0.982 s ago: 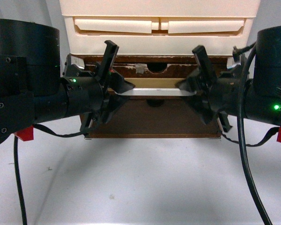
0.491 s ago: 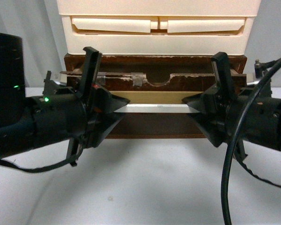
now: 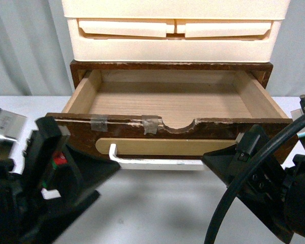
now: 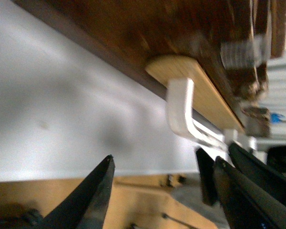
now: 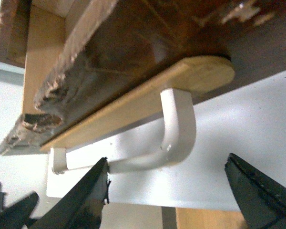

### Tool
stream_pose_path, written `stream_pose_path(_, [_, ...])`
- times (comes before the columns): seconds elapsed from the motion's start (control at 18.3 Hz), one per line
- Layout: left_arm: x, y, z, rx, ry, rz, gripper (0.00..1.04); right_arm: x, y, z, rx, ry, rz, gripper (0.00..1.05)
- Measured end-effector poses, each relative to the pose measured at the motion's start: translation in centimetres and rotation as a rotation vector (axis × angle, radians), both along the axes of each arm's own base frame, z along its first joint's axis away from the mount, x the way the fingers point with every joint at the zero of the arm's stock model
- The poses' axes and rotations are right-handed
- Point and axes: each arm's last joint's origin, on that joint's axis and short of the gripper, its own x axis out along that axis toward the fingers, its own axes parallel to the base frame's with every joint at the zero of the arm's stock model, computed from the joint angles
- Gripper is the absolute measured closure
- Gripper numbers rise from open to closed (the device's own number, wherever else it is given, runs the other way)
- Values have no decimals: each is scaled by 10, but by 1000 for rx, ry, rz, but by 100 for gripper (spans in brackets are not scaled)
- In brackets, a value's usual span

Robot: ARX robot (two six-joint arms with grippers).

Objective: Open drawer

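Note:
The dark brown drawer (image 3: 213, 128) stands pulled far out, showing its pale wood interior (image 3: 168, 99). Its top edge has a half-round notch and tape. The white bar handle (image 3: 157, 163) sits on a tan oval plate (image 3: 162, 146). My left gripper (image 3: 104, 180) is open, low at the handle's left end and apart from it. My right gripper (image 3: 218, 170) is open at the handle's right end. In the left wrist view the handle (image 4: 181, 109) lies beyond the open gripper (image 4: 162, 164). In the right wrist view the handle (image 5: 178, 129) lies just beyond the open gripper (image 5: 167, 162).
Cream plastic drawers (image 3: 173, 30) stack on top of the brown cabinet (image 3: 168, 66). The white table (image 3: 157, 203) runs in front of the drawer. Grey curtain hangs behind on both sides. A shiny arm part (image 3: 5, 122) shows at the left.
The drawer has slid out toward me from almost shut to wide open. Both grippers have moved back and down with it and now stand off the handle.

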Motion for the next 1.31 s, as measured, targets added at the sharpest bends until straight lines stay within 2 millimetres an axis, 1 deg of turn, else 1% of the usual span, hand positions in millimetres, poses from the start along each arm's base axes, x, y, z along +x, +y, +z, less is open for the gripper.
stream_pose_path(0.05, [2, 2, 3, 142, -216, 97, 37, -5, 1, -9, -141, -204, -75, 32])
stream_pose_path(0.11, [-5, 8, -9, 420, -414, 203, 52, -17, -10, -19, -387, -363, -183, 46])
stream_pose_path(0.16, [-25, 32, -16, 682, -479, 303, 66, -31, -36, -11, -639, -454, -288, 60])
stream_pose_path(0.22, [-28, 44, 8, 776, -636, 383, 79, -42, -52, -5, -771, -483, -301, 73])
stream_pose_path(0.27, [-32, 47, 25, 827, -750, 355, 93, -50, -57, 6, -805, -561, -261, 87])
stream_pose_path(0.33, [-38, 51, 22, 862, -737, 322, 102, -53, -60, 12, -810, -600, -265, 95])
stream_pose_path(0.38, [-43, 56, 18, 896, -706, 310, 103, -58, -66, 19, -813, -635, -293, 103])
stream_pose_path(0.44, [-50, 63, 17, 916, -687, 314, 103, -64, -73, 26, -817, -672, -321, 103])
stream_pose_path(0.6, [-60, 70, 29, 912, -736, 317, 103, -78, -83, 34, -823, -684, -309, 103])
stream_pose_path(0.71, [-67, 74, 32, 920, -707, 306, 103, -82, -87, 41, -821, -703, -321, 103])
stream_pose_path(0.82, [-74, 77, 39, 913, -737, 323, 103, -87, -89, 45, -817, -712, -319, 103])
stream_pose_path(0.87, [-77, 83, 41, 906, -747, 310, 103, -91, -92, 49, -816, -718, -321, 103])
stream_pose_path(0.98, [-80, 90, 41, 920, -725, 339, 103, -99, -101, 51, -819, -696, -307, 103])
stream_pose_path(1.04, [-82, 90, 42, 918, -732, 338, 103, -101, -105, 54, -826, -700, -334, 103])
stream_pose_path(1.31, [-91, 88, 45, 909, -752, 326, 103, -112, -105, 57, -821, -710, -326, 103])
